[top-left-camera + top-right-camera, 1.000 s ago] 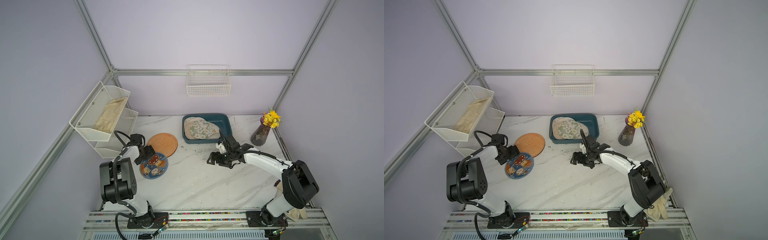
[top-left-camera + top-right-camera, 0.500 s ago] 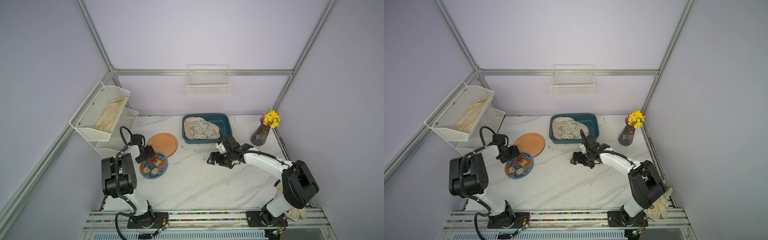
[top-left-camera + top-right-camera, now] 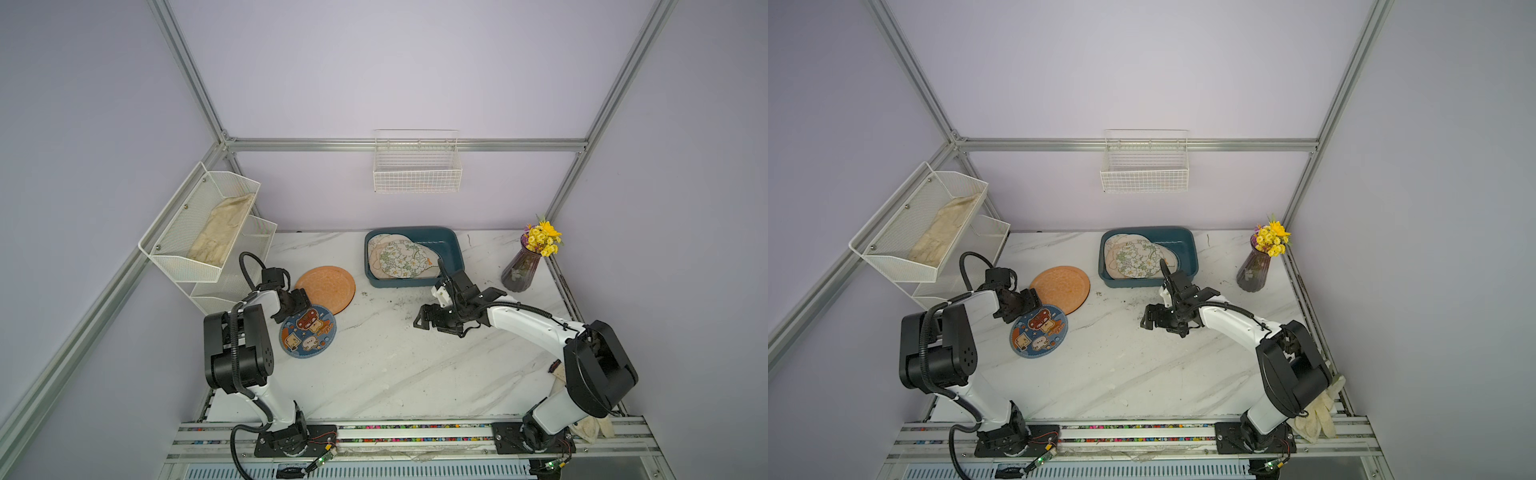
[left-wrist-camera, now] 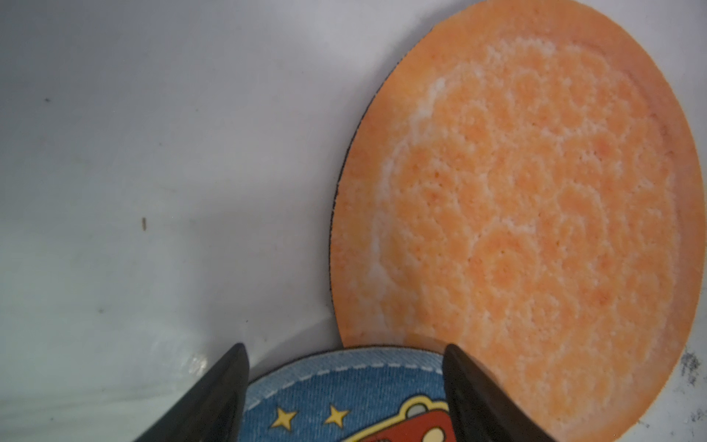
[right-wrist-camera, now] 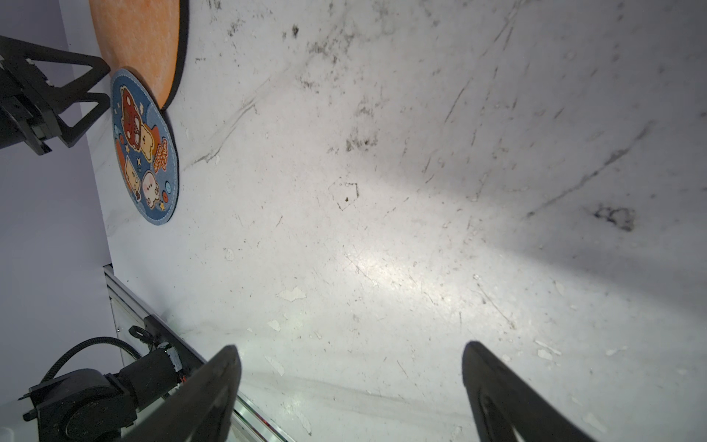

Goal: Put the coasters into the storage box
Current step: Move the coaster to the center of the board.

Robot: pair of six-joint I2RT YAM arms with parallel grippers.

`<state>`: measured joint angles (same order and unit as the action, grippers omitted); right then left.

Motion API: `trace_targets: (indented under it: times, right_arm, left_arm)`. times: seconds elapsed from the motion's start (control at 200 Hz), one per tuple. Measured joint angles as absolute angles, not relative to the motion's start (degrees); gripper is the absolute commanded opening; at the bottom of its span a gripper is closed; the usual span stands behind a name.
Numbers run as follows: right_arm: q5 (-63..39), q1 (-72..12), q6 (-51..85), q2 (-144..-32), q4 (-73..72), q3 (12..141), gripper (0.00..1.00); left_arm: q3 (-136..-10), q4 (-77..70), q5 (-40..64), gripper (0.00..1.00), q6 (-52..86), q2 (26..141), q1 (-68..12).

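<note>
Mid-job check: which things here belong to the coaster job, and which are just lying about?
Job: blue cartoon coaster, orange coaster, boxed coasters, storage box.
Lying about: wire basket, mesh shelf with cloth, flower vase, gloves by the rail.

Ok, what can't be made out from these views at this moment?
- Storage box: in both top views the floral coaster covers the coasters beneath; count unclear.
- Left gripper: the left wrist view does not show whether its fingertips touch the blue cartoon coaster; in both top views the gripper body hides that edge.
- Mesh shelf, lower tier: the upper tier mostly hides its contents.
</note>
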<state>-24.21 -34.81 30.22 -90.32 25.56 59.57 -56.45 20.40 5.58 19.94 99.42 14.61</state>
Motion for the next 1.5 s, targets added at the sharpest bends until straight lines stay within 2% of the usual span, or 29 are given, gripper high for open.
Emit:
trace_targets:
  times: [0.57, 0.925, 1.035, 1.145, 1.5]
  right_arm:
    - [-24.16, -34.81, 30.2, -90.32, 25.52, 59.57, 0.92]
    - [-23.31, -34.89, 30.3, -87.81, 25.12, 58.52, 0.92]
    - [-23.31, -35.11, 30.39, -87.42, 25.02, 57.98, 0.92]
    - [-23.24, -35.4, 30.44, -87.22, 25.08, 57.6, 0.92]
    - [-23.16, -36.45, 30.46, -86.87, 25.04, 57.58, 0.93]
  left_arm:
    - [-53.95, 25.93, 5.78, 0.78, 21.5, 96.07, 10.22]
    - [-50.19, 29.69, 8.19, 0.78, 26.02, 91.22, 0.84]
    - [-49.76, 30.87, 9.58, 0.83, 27.18, 90.26, -1.43]
    - [-49.45, 33.34, 9.91, 1.0, 27.9, 88.64, -2.09]
    - [-46.15, 39.03, 4.8, 1.0, 28.77, 76.71, -2.07]
